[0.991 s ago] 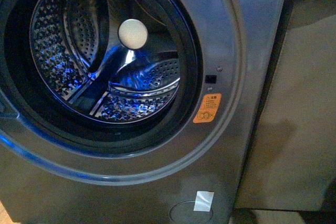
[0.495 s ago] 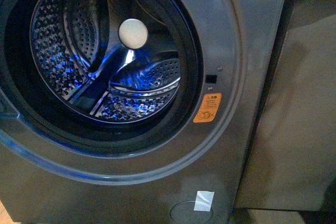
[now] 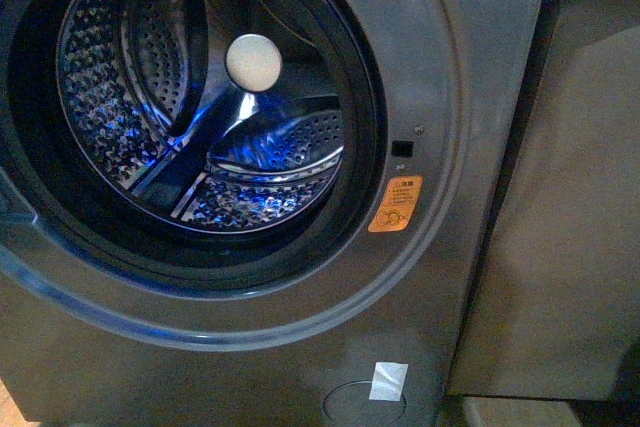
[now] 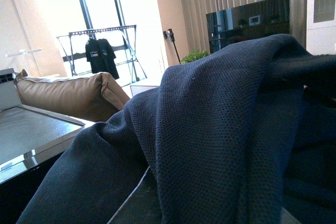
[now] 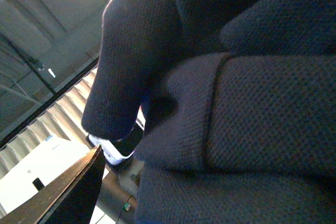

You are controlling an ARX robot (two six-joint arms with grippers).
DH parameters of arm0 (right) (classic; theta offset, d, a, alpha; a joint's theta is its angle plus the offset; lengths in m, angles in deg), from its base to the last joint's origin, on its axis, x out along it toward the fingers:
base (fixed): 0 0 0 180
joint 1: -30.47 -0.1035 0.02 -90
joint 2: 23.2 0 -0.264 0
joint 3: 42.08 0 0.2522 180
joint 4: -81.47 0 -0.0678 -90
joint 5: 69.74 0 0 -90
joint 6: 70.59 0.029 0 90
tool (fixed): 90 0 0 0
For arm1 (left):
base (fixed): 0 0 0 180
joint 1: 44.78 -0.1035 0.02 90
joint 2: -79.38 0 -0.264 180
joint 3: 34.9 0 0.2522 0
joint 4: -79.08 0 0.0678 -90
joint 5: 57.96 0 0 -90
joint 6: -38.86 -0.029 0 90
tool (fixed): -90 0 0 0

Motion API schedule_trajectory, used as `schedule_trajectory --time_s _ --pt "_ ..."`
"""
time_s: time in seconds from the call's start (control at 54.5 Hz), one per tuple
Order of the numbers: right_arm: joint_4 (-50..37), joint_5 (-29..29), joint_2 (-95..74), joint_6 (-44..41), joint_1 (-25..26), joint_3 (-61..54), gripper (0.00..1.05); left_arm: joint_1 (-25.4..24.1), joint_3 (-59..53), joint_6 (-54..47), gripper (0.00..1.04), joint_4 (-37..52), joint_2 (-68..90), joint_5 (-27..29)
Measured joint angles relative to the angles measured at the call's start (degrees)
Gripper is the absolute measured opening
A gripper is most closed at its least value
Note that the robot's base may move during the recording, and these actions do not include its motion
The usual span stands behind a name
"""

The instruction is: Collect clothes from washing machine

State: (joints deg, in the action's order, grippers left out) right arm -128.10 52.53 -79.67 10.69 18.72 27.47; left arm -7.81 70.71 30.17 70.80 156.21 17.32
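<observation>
Daylight from a tall window (image 4: 126,3) fills the room behind my left wrist, with a tan leather sofa (image 4: 79,95) and a metal drying rack (image 4: 105,29) well back. Before my body stands the grey metallic front-loading washing machine (image 3: 440,97), its round porthole open and its perforated steel drum (image 3: 130,77) bare of any garment I can see. A tan flat-fronted cabinet (image 3: 560,247) stands just beside it. The soft dark navy clothes (image 4: 226,129) are out of the machine. Knitted folds drape across the left wrist view and crowd the right wrist view too, so I judge that both arms carry the bundle up, clear of the porthole, to keep it from trailing. That cloth hides my left claw and my right claw, so I cannot tell whether either is wide or pinched on it. Small on the machine front sit an orange warning sticker (image 3: 395,205) and a white label (image 3: 388,383). Emptying looks done; what remains is a place to set the bundle.
</observation>
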Motion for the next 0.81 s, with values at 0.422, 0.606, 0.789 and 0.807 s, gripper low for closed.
schedule_trajectory --time_s 0.422,0.606,0.789,0.807 --pt "20.5 -8.9 -1.3 -6.4 -3.1 9.6 0.97 0.0 0.0 0.0 0.16 0.0 0.0 0.2" --pt "32.4 -12.9 0.2 -11.6 -3.0 11.4 0.80 0.0 0.0 0.0 0.16 0.0 0.2 0.2" --pt "26.5 -16.4 -2.2 -16.7 -2.0 11.1 0.52 0.0 0.0 0.0 0.16 -0.2 0.5 0.2" --pt "25.6 -16.6 -3.2 -17.3 -1.8 11.2 0.47 0.0 0.0 0.0 0.16 -0.2 0.5 0.3"
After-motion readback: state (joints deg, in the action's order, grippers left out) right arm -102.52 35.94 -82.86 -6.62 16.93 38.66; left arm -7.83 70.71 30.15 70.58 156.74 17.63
